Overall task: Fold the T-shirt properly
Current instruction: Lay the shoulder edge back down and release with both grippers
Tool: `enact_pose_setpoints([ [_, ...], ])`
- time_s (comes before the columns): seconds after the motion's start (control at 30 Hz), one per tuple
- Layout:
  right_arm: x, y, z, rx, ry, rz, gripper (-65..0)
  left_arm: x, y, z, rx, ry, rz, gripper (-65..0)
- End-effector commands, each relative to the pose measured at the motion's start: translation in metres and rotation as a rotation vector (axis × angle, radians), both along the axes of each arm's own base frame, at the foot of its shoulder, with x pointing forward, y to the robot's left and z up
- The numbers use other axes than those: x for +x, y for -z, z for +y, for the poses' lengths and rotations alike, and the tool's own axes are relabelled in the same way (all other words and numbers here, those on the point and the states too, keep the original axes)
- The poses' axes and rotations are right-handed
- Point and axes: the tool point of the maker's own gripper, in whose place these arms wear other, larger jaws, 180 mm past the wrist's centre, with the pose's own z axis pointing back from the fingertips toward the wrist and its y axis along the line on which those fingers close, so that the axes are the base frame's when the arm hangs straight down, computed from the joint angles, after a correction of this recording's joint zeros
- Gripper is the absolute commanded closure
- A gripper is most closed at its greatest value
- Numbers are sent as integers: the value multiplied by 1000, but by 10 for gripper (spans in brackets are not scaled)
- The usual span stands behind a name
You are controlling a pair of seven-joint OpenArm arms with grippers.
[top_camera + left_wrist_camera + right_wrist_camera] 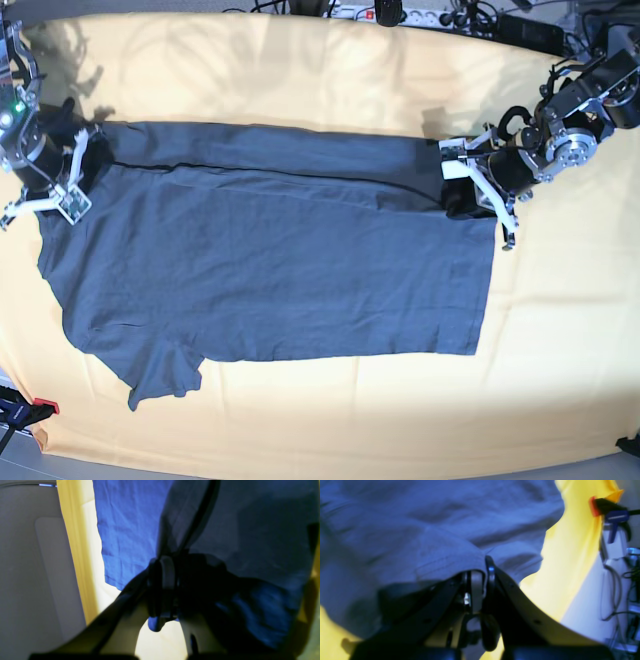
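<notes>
Mid first fold: both grippers, left (470,185) & right (75,165), pinch T-shirt (270,260) edge (upper frame). Next: let go of it.

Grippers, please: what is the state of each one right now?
Left gripper: closed, pinching the T-shirt.
Right gripper: closed, pinching the T-shirt.

Blurry wrist views, bright overhead view.

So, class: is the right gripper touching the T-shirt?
Touching. The right wrist view shows the right gripper shut on a fold of the T-shirt, cloth pinched between its fingers.
</notes>
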Motion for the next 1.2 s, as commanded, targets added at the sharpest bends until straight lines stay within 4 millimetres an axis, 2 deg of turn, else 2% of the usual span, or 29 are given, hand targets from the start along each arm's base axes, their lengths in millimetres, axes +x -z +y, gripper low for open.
enact_pose_setpoints([
  [0.0, 12, -17, -2, -17, -11, -52, 0, 12, -14, 7, 15, -2, -57, 0],
  [0.17, 15, -12, 11, -6, -47, -42, 0, 14, -10, 12, 25, -15, -49, 0],
  [0.4, 24, -18, 13, -11, -33, -84, 0, 16, -12, 12, 22, -18, -58, 0],
  [0.53, 27, -22, 10, -24, -18, -112, 0, 16, -12, 12, 22, -17, -58, -79],
  [0.63, 26, -20, 13, -11, -32, -97, 0, 16, -12, 12, 22, -17, -58, -98],
  [0.7, 29, -23, 11, -10, -22, -113, -117, 16, -12, 12, 22, -18, -59, -107],
  [0.8, 34, -28, 11, -10, -18, -131, -353, 16, -12, 12, 23, -18, -59, -107],
  [0.83, 35, -30, 10, -8, -15, -134, -401, 16, -12, 13, 27, -22, -59, -112],
  [0.93, 44, -42, -2, -22, 58, -192, -420, 24, -16, 23, 61, -68, -108, -194],
  [1.03, 48, -50, -16, -55, 133, -207, -419, 36, -32, 29, 24, -136, -195, -294],
  [1.1, 46, -51, -14, -51, 146, -190, -419, 41, -38, 35, -4, -195, -223, -347],
  [1.17, 40, -46, -6, -34, 138, -135, -419, 42, -36, 42, -1, -246, -205, -365],
])
